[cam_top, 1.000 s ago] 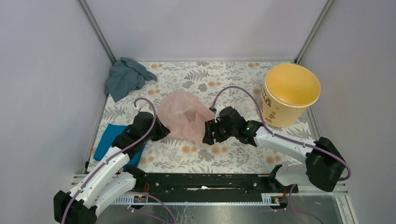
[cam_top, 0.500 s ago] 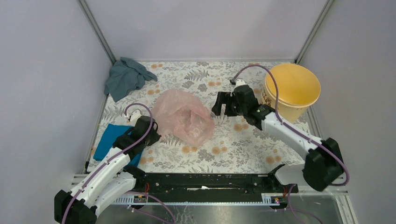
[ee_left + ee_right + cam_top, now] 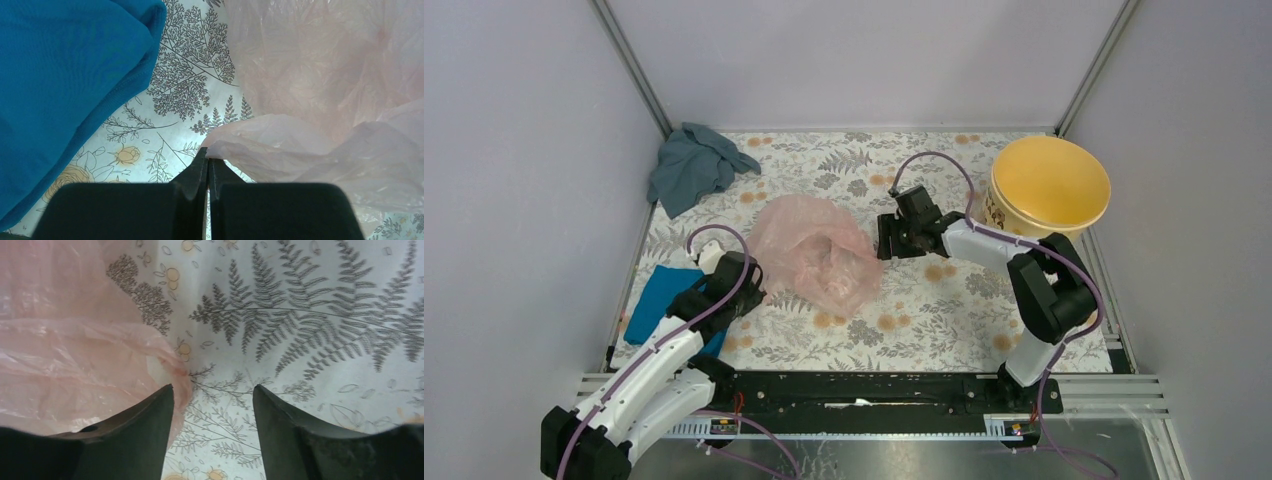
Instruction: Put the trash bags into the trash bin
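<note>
The trash bag (image 3: 819,255), thin crumpled pale-pink film, lies on the flowered table mid-left. My left gripper (image 3: 749,277) is at its left edge; in the left wrist view the jaws (image 3: 208,155) are shut with a corner of the bag (image 3: 320,100) pinched at their tips. My right gripper (image 3: 886,240) is open at the bag's right edge; in the right wrist view (image 3: 212,390) its left finger lies over the bag's rim (image 3: 65,350) and the tablecloth shows between the fingers. The trash bin (image 3: 1049,200), a yellow-orange bucket, stands empty at the far right.
A grey-blue cloth (image 3: 692,165) lies crumpled at the back left corner. A bright blue cloth (image 3: 652,300) lies flat at the left edge beside my left arm, and also shows in the left wrist view (image 3: 60,85). Grey walls enclose the table on three sides.
My right gripper left the bag's near right side, swung up toward the bin, then came back to the bag's right edge. My left gripper drew back left and the bag's edge followed.
</note>
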`<move>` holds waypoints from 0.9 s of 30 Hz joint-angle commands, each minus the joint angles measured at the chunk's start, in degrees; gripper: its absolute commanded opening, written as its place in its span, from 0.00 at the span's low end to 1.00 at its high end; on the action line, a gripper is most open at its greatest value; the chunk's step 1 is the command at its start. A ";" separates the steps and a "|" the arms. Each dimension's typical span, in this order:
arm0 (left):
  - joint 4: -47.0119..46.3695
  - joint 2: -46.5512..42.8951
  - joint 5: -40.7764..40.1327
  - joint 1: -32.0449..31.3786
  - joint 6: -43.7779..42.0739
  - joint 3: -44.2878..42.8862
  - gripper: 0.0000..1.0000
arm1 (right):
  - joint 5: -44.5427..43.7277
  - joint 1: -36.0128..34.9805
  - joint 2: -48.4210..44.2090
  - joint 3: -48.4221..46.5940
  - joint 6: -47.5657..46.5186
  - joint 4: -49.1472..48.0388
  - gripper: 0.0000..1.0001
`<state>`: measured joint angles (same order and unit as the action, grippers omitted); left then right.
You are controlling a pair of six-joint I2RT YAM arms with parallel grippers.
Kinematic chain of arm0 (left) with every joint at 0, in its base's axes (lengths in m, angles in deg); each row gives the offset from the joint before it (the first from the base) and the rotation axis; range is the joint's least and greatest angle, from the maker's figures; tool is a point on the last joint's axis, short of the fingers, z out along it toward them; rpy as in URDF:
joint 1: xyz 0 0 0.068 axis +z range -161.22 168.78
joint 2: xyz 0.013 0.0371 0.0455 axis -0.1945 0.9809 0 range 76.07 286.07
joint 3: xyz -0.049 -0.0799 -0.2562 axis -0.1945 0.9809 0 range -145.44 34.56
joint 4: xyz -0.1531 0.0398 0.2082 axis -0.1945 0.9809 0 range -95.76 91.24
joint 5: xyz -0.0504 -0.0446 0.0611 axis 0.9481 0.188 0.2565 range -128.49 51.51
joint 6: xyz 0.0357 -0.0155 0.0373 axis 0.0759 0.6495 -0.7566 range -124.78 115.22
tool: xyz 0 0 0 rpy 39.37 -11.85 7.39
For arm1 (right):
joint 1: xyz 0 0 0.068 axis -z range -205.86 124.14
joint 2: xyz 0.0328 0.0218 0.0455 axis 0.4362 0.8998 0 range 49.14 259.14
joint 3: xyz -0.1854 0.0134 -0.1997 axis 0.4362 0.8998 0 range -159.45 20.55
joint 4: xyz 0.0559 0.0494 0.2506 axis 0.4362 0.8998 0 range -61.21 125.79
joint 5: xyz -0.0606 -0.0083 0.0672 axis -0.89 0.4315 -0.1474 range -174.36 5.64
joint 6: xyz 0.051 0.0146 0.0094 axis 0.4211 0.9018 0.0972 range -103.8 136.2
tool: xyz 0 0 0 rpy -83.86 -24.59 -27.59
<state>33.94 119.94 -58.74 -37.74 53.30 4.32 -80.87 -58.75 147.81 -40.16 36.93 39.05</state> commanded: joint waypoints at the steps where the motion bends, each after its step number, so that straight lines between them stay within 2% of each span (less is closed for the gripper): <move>1: -1.22 0.20 -1.29 0.24 0.06 -0.32 0.00 | 8.98 -0.18 0.45 1.49 -2.83 -8.55 0.69; 4: -1.27 0.53 -0.70 0.24 0.01 -0.28 0.00 | 11.81 -0.22 2.00 1.47 -3.28 -12.87 0.76; 7: -1.30 0.39 -0.69 0.24 0.35 -0.08 0.00 | 17.38 -0.24 4.10 0.78 -3.56 -16.05 0.76; 9: -1.39 0.35 -0.42 0.24 0.32 -0.25 0.00 | 19.98 -0.54 4.79 1.33 -3.11 -19.35 0.80; 11: -1.70 0.49 0.06 0.24 0.28 -0.27 0.00 | 20.06 -0.70 5.87 2.49 -2.89 -22.85 0.86; 13: -2.12 0.63 0.69 0.20 0.36 -0.18 0.00 | 19.60 -0.76 7.67 2.02 -2.99 -24.31 0.85; 15: -2.18 0.85 1.06 0.24 0.37 -0.17 0.00 | 19.21 -0.79 9.74 1.75 -3.00 -26.06 0.73; 16: -2.23 0.96 1.16 0.24 0.36 -0.17 0.00 | 19.80 -0.80 10.70 1.84 -2.79 -27.39 0.70; 21: -2.23 0.81 1.61 0.24 0.27 -0.32 0.00 | 18.89 -2.81 12.97 4.34 -2.56 -35.58 0.68; 22: -2.18 0.66 1.68 0.24 0.27 -0.42 0.00 | 17.99 -3.28 13.15 4.77 -2.56 -36.67 0.65; 25: -2.22 0.49 1.73 0.22 0.08 -0.88 0.00 | 14.08 -3.88 12.24 5.94 -1.63 -37.97 0.38; 27: -2.20 0.44 1.90 0.24 -0.63 -1.59 0.00 | 9.22 -3.94 9.91 6.25 -1.58 -35.23 0.21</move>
<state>33.52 120.80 -57.08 -37.74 53.30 4.32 -64.09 -61.92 159.98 -34.85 34.98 5.24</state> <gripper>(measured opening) 0.005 0.335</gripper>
